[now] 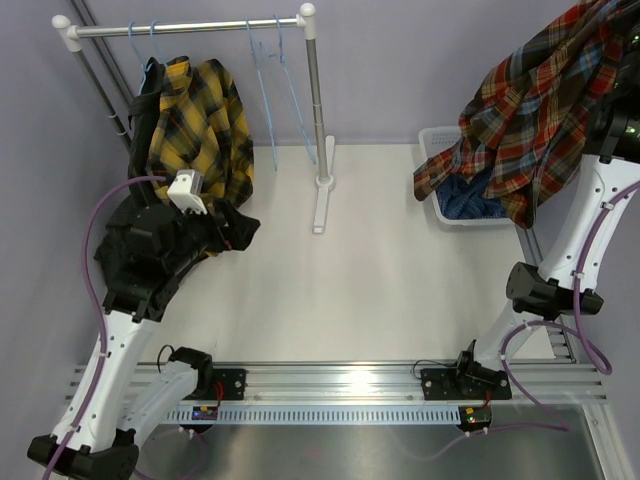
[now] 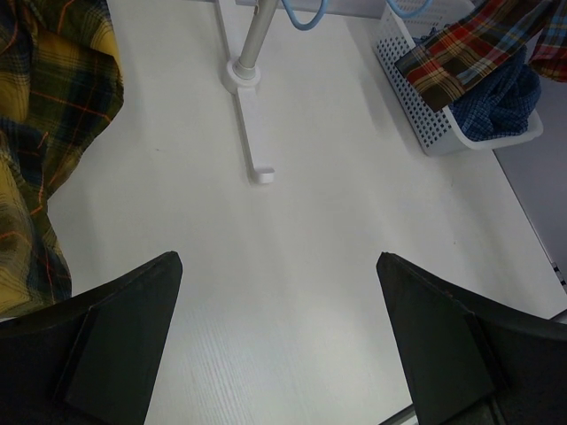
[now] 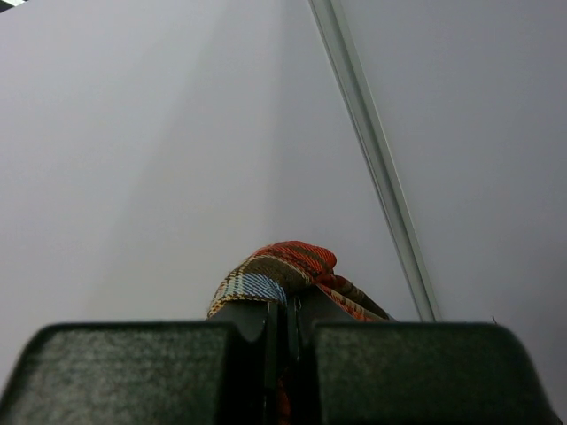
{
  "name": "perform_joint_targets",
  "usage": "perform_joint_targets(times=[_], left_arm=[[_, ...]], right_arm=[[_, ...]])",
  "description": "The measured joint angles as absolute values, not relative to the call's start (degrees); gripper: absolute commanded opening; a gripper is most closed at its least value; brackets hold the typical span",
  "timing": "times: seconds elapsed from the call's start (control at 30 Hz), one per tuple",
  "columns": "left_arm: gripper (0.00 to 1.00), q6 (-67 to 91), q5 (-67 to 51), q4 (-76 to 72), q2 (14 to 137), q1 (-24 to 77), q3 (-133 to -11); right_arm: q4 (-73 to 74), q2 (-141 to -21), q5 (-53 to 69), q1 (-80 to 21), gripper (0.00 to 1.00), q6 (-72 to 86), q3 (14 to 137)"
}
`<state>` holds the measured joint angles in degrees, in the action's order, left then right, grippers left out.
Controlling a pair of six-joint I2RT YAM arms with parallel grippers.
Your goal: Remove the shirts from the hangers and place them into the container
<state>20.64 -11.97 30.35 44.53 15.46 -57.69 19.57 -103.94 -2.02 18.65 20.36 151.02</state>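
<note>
The blue shirt (image 1: pixel 470 200) is lying in the basket (image 1: pixel 432 140) far right, the right gripper (image 3: pixel 285 307) is clamping the red shirt (image 1: pixel 540 100) and dangling it over that basket, while the yellow shirt (image 1: pixel 195 120) and black shirt (image 1: pixel 148 100) are hanging far left, waiting beside the left gripper (image 2: pixel 277 261) with its jaws gaping wide and empty.

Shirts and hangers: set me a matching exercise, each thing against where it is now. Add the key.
1 red plaid shirt
2 blue check shirt
3 yellow plaid shirt
4 bare hangers

A lying in the basket
B on the rail, nothing on them
C pinched in the right hand, draped over the basket
D hanging at the rail's left end

Pairs: 1-C, 2-A, 3-D, 4-B
</note>
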Motion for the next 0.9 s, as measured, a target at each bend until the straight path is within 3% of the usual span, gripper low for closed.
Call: perform_joint_targets(times=[0.53, 0.9], left_arm=[[0.99, 21.5, -13.1, 30.3, 46.1, 15.5, -56.6], [0.99, 22.5, -13.3, 30.3, 47.4, 15.5, -56.6]], right_arm=[[16.3, -101.1, 7.8, 18.8, 0.00, 21.0, 124.9], [4.3, -99.5, 14.9, 15.2, 0.00, 25.9, 105.4]])
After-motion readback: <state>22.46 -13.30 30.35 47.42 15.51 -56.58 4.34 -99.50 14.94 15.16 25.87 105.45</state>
